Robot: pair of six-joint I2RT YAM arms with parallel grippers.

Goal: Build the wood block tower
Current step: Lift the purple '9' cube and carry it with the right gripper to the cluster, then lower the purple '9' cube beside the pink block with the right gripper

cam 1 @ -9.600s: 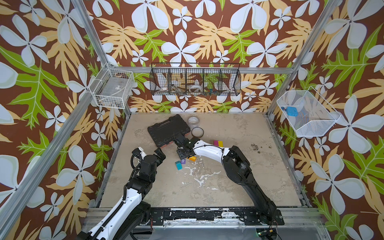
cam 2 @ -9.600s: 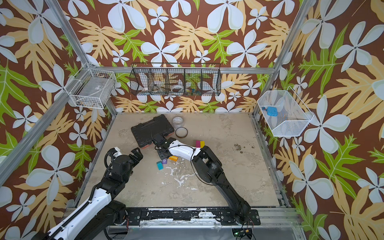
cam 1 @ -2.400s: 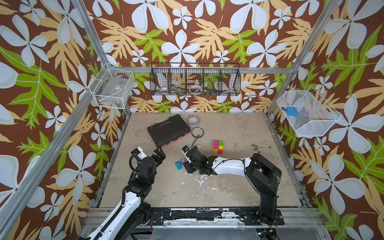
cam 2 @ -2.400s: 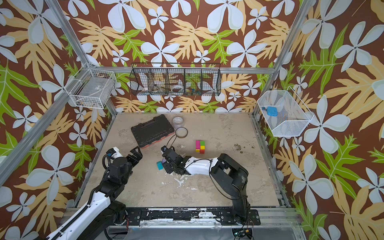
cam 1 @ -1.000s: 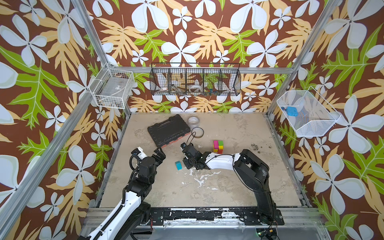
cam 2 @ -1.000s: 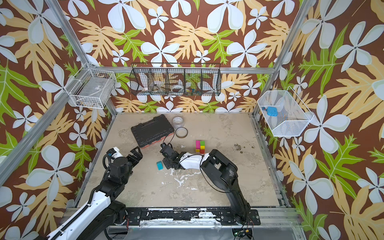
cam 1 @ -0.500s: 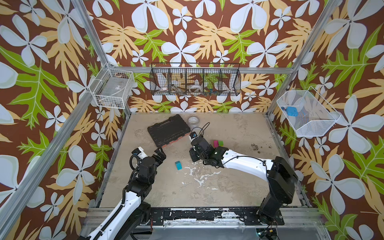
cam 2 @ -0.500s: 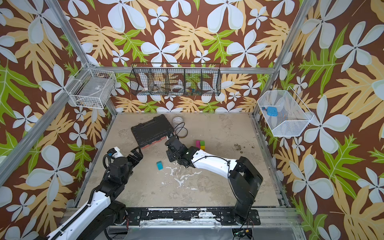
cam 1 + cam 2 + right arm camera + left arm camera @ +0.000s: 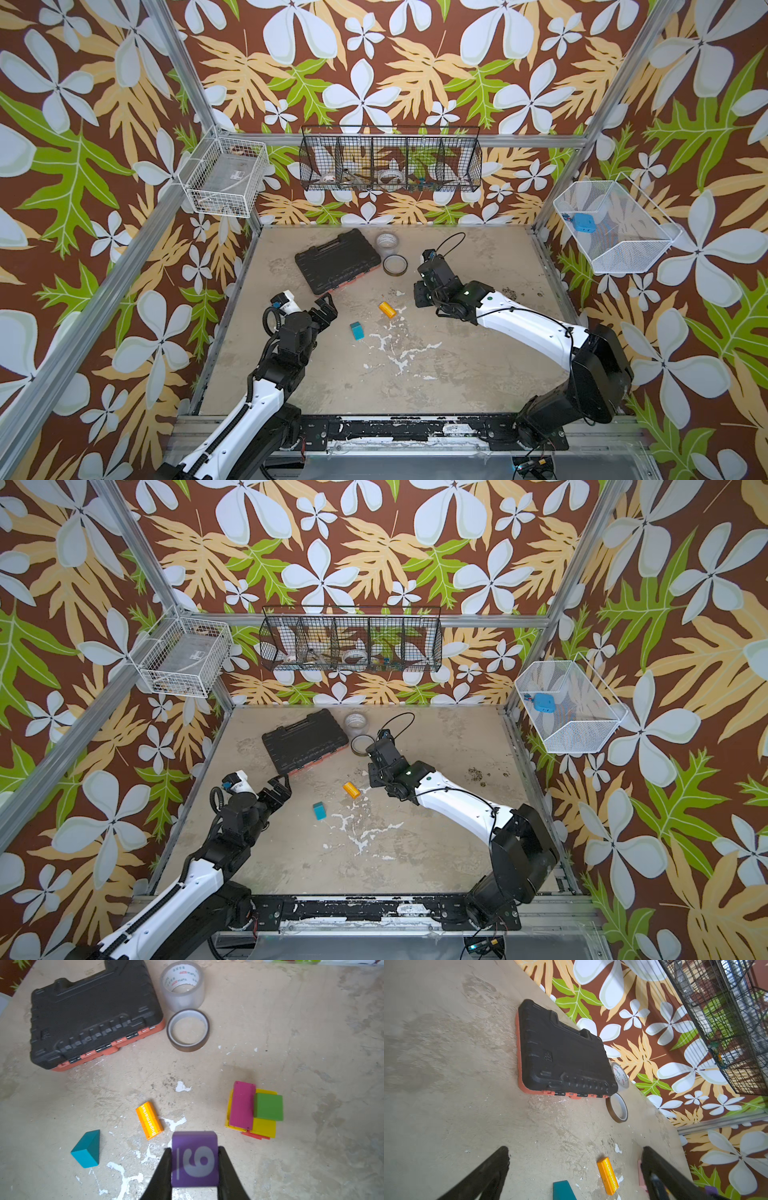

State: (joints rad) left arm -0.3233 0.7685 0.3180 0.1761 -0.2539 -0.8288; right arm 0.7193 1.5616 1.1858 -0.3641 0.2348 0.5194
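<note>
- A purple wooden cube (image 9: pixel 194 1159) with a white "9", clamped in the right claw (image 9: pixel 195 1149).
- The tower (image 9: pixel 254 1111): red piece lowest, yellow slab above, a magenta brick (image 9: pixel 242 1105) and a green block (image 9: pixel 268 1107) side by side on top.
- An orange lettered block (image 9: pixel 149 1120) and a teal wooden wedge (image 9: pixel 86 1149), lying apart on the desk (image 9: pixel 291 1043).
</note>
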